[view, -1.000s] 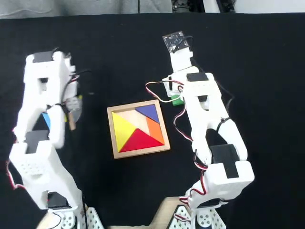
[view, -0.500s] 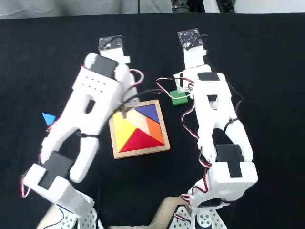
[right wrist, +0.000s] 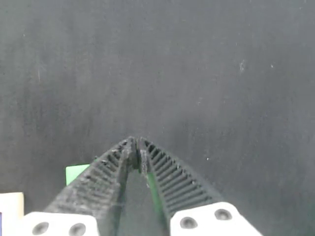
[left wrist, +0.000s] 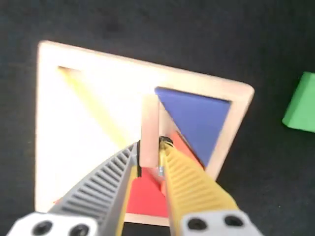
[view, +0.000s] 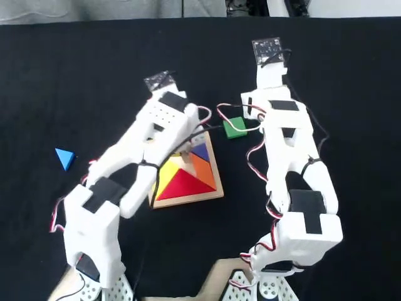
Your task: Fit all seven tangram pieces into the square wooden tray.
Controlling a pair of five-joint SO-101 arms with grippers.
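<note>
The square wooden tray (view: 188, 199) lies mid-table and holds a yellow triangle (view: 164, 175), a red triangle (view: 185, 184), an orange piece (view: 202, 166) and a dark blue triangle (view: 200, 150). My left gripper (view: 182, 149) hangs over the tray's far part, shut on a pale wooden piece (left wrist: 149, 130) held on edge just above the tray (left wrist: 147, 66), beside the blue triangle (left wrist: 197, 115). A green square (view: 235, 128) lies on the cloth past the tray's far right corner. A small blue triangle (view: 64, 158) lies far to the left. My right gripper (right wrist: 134, 144) is shut with nothing in it, beside the green square (right wrist: 76, 173).
The table is covered in black cloth. The right arm (view: 285, 157) stands along the tray's right side, with loose wires (view: 216, 119) near the green square. The left arm (view: 125, 169) crosses the tray's left half.
My left arm swung from the table's left side to over the tray, carrying the pale piece and uncovering the small blue triangle. The right arm drew back to the right, off the green square.
</note>
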